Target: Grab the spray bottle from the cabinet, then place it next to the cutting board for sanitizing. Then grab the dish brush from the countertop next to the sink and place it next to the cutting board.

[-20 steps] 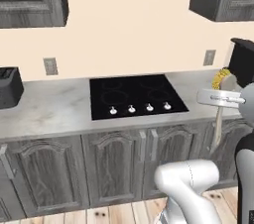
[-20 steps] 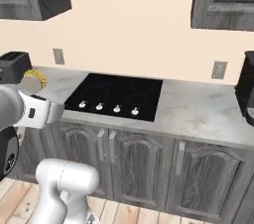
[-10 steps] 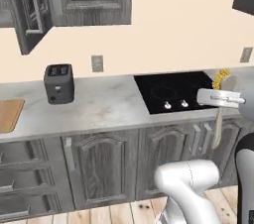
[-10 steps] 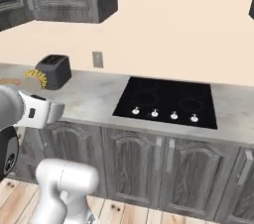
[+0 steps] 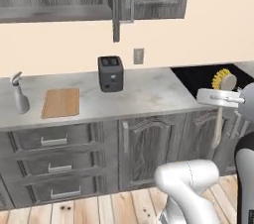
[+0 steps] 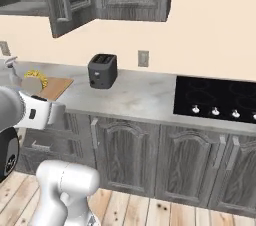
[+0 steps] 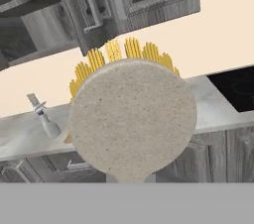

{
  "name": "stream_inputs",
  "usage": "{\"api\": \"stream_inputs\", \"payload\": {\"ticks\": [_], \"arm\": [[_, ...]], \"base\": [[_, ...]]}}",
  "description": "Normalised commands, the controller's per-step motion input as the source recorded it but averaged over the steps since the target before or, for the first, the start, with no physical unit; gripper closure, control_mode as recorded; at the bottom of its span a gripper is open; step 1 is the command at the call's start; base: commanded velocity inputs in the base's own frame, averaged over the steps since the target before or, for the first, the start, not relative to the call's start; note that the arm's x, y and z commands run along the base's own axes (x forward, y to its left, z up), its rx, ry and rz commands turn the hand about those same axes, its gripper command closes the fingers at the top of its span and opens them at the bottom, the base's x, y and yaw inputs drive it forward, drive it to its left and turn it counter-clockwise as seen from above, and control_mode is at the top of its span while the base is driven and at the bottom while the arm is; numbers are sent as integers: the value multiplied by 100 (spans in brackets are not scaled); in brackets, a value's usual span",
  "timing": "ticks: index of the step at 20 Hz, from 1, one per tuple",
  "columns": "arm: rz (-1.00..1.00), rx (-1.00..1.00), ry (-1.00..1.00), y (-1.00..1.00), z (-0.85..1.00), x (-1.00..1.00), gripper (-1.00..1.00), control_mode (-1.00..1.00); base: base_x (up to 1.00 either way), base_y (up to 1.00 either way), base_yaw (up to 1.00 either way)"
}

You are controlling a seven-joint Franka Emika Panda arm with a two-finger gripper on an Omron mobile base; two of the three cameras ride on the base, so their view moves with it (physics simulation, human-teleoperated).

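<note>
My gripper (image 5: 219,100) is shut on the dish brush (image 5: 221,81), held upright in the air in front of the counter, cream handle hanging down and yellow bristles up. The brush's round head (image 7: 133,118) takes up the middle of the hand view; its fingertips are hidden. The light-brown cutting board (image 5: 60,102) lies on the marble countertop (image 5: 144,94) far to the left of the gripper. Just left of the board stands the pale spray bottle (image 5: 20,95). From the right base view the brush head (image 6: 34,79) overlaps the board (image 6: 56,88). The cabinet door (image 5: 117,5) hangs open above.
A black toaster (image 5: 110,73) stands on the counter between the board and the black cooktop (image 5: 208,74). A wall outlet (image 5: 138,55) sits behind it. Grey drawer fronts (image 5: 54,141) and cupboard doors run below. Wooden floor lies in front.
The whole picture has shifted right: the base has driven left along the counter. Cutting board and spray bottle have come into view. The brush stays in the gripper.
</note>
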Motion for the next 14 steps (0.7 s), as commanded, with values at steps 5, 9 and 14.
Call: {"api": "stream_inputs", "payload": {"ticks": [5,9,14], "arm": [[0,0,0,0,0,0,100,100],[0,0,0,0,0,0,100,100],[0,0,0,0,0,0,100,100]], "base": [[-31,100,-7],[0,100,-9],[8,100,-11]]}}
